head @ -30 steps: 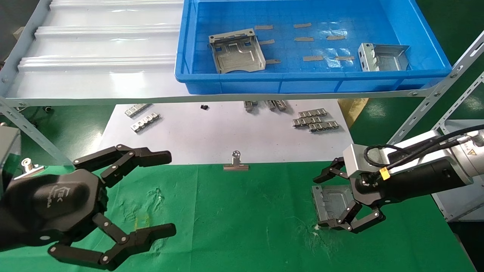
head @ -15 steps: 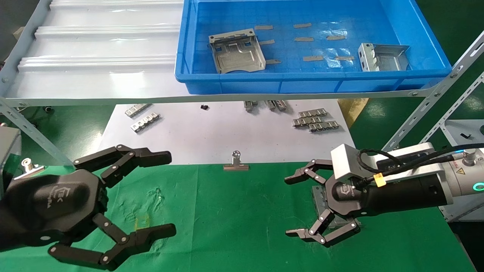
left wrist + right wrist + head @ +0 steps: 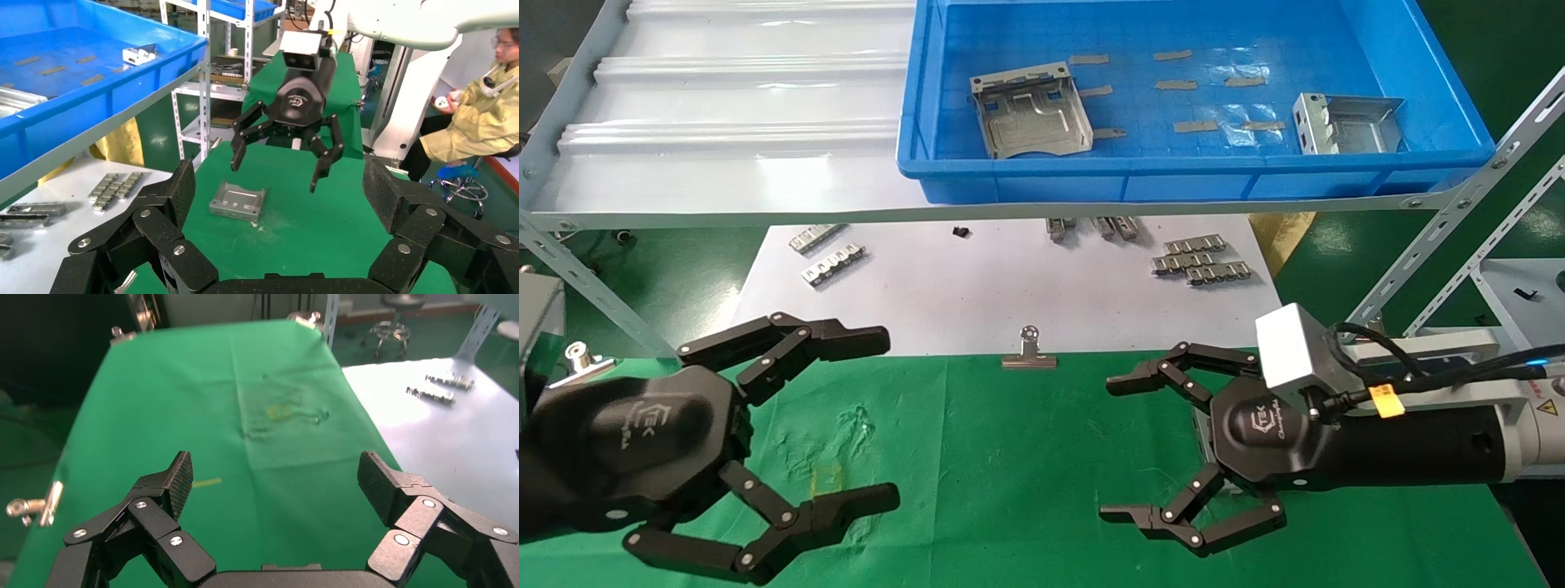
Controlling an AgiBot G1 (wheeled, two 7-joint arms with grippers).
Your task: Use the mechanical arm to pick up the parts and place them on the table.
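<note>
Parts number three: two grey stamped plates [image 3: 1030,110] [image 3: 1346,124] in the blue bin [image 3: 1189,175], one [image 3: 238,201] flat on the green-clothed table [image 3: 1009,457], seemingly below the spread, empty right gripper [image 3: 1120,447]; the left gripper [image 3: 874,416] gapes wide too.

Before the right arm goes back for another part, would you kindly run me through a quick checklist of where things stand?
1. Right gripper open and empty: ok.
2. Placed part lying flat on the green table, clear of the gripper: ok, as the left wrist view shows.
3. Parts left in the blue bin: ok, one flat part and one tilted part near the bin's right end.
4. Left gripper open, parked over the table's left side, out of the way: ok.
5. Grasp angle for the tilted part: cannot tell.
</note>
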